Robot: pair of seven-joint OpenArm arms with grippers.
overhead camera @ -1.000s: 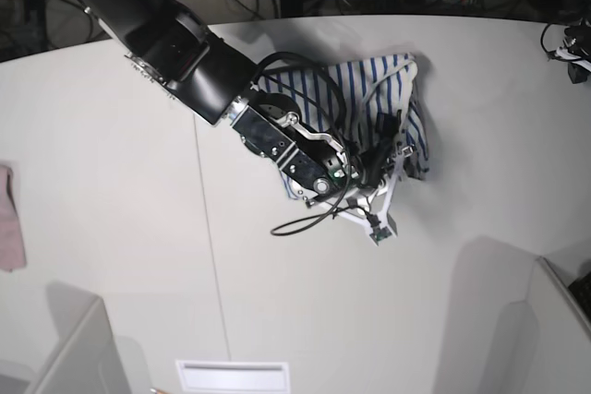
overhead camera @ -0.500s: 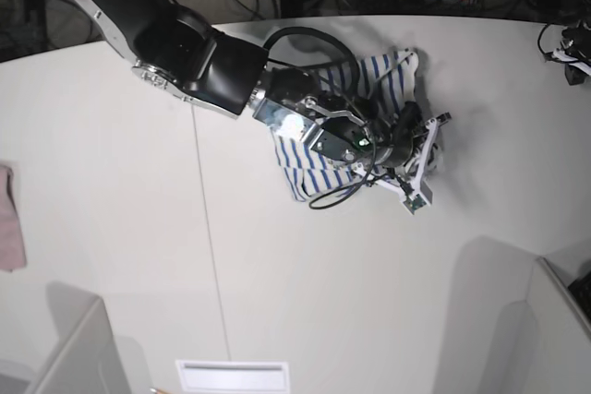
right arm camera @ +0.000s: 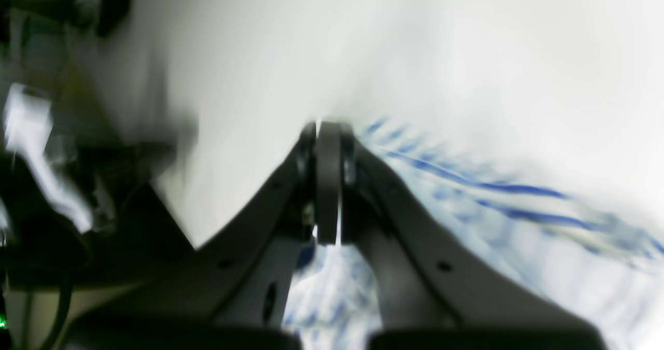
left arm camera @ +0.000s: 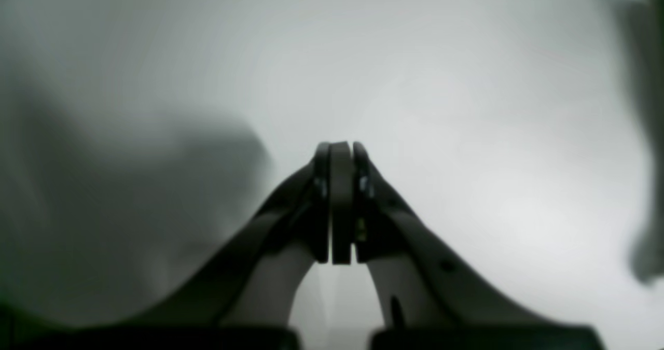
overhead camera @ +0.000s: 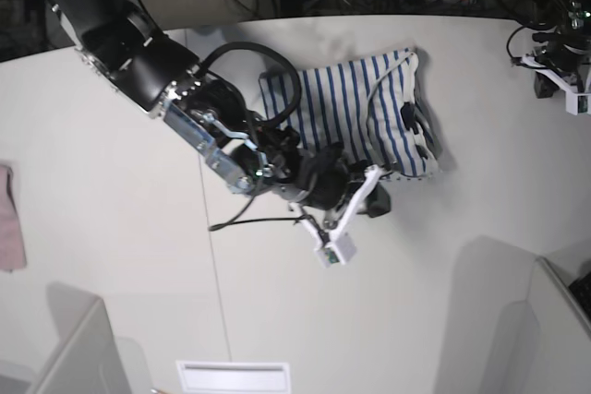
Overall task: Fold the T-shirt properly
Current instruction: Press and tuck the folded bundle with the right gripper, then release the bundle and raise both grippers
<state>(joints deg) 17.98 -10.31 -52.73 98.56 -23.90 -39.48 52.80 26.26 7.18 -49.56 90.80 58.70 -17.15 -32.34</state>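
- We are seeing the T-shirt (overhead camera: 355, 113) lying as a compact folded bundle at the table's (overhead camera: 111, 256) one o'clock; folding looks nearly done.
- Our right gripper (overhead camera: 363, 193), jaws together and empty, is hovering at its six o'clock edge.
- Our left gripper (left arm camera: 336, 205), jaws together, is holding nothing.

The white cloth T-shirt with thin blue stripes (overhead camera: 369, 113) carries its stripes lengthwise across a white ground, with a small dark patch near its right edge. Under it, the broad table top (overhead camera: 111, 228) is plain off-white with one thin grey seam. At the table's left edge lies a plain pale pink cloth (overhead camera: 9, 219). The right arm's black casing (overhead camera: 129, 34) ends in white gripper parts at the lower edge of the T-shirt.
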